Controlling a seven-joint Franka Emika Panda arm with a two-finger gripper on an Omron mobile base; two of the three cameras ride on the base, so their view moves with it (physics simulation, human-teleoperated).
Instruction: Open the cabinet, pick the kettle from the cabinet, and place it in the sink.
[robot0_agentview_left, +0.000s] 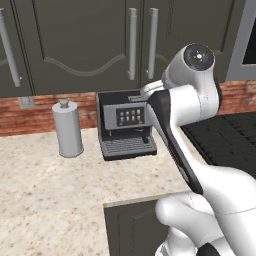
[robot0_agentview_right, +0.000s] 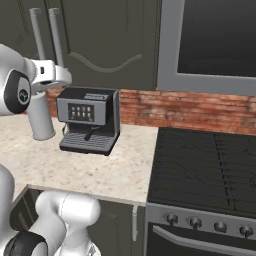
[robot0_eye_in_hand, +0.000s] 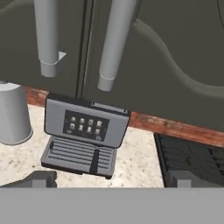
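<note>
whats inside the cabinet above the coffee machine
Cannot be seen: both cabinet doors are shut, their silver bar handles side by side above the coffee machine. Whatever sits on its shelf, kettle included, is covered by the doors.

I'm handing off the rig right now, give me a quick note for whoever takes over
Tool: open, holding nothing, raised in front of the cabinet, fingertips low in the hand view.
Cabinet: doors shut; two bar handles meet above the coffee machine.
On the counter: grey canister left of the machine, stove to its right.
Done: nothing yet.
Left: open a door, take out the kettle, carry it to the sink.
</note>
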